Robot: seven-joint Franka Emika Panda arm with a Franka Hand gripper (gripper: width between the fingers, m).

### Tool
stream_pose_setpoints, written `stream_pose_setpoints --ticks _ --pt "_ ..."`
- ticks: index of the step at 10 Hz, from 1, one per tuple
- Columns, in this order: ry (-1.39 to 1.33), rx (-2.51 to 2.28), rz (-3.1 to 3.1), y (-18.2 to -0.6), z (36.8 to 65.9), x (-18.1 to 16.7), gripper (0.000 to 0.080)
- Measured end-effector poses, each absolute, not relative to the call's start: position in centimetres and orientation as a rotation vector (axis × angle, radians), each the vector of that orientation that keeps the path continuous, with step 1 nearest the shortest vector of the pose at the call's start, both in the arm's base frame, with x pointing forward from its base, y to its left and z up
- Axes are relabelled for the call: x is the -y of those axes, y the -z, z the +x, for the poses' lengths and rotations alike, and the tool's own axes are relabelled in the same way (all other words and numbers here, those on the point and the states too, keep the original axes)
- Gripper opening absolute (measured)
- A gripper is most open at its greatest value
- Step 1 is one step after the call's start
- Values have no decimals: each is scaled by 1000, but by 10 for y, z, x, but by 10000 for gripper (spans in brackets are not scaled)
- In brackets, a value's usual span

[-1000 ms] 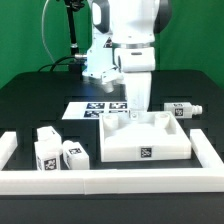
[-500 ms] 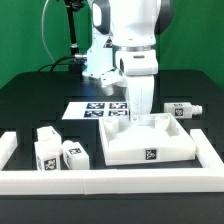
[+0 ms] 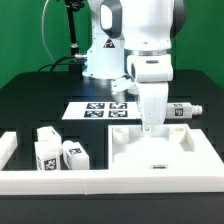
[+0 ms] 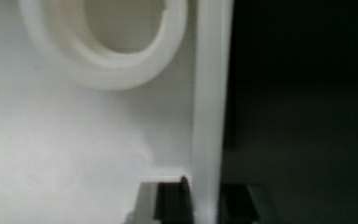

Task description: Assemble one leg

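Observation:
My gripper (image 3: 152,126) points straight down and is shut on the far edge of the large flat white slab (image 3: 150,152), which lies low by the front wall. In the wrist view the slab's thin edge (image 4: 206,110) runs between my two dark fingertips (image 4: 169,203), with my gripper (image 4: 204,202) closed on it and a round corner hole (image 4: 108,40) beside it. Three legs, small white posts with marker tags, stand at the exterior view's left (image 3: 45,148) (image 3: 72,155). Another leg (image 3: 183,110) lies at the right, behind the slab. None is held.
A low white wall (image 3: 60,182) runs along the front and up both sides (image 3: 209,146). The marker board (image 3: 98,110) lies flat behind the slab. The arm's white base (image 3: 103,55) stands at the back on the black table.
My gripper has carried the slab toward the exterior view's right and nearer the front wall. The loose legs have not moved.

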State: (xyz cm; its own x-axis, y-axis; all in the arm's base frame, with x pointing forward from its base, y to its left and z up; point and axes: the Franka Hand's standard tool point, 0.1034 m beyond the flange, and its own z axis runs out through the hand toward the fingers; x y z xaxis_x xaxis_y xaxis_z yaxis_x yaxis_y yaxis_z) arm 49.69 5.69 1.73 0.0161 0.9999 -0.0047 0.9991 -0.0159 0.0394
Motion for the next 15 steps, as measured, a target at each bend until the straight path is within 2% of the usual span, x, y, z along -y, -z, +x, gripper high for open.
stream_pose_setpoints --ticks 3,4,5,7,8,9,10,11,14,15 --pt "-19 -2159 2245 -17 497 -56 54" --pt "-19 -2159 2245 -17 497 -56 116" --pt "-19 -2159 2245 -17 497 -56 116" --pt "-19 -2160 2245 -17 497 -56 505" --pt "-19 -2160 2245 -17 497 -56 505" --pt "-19 -2160 2245 -17 497 -56 624" --pt "-11 -2127 2276 -19 497 -57 624" --pt "11 -2042 2343 -31 495 -57 644" --pt "-49 -1764 2500 -79 477 -74 648" --pt "-38 -1708 2547 -76 465 -84 648"
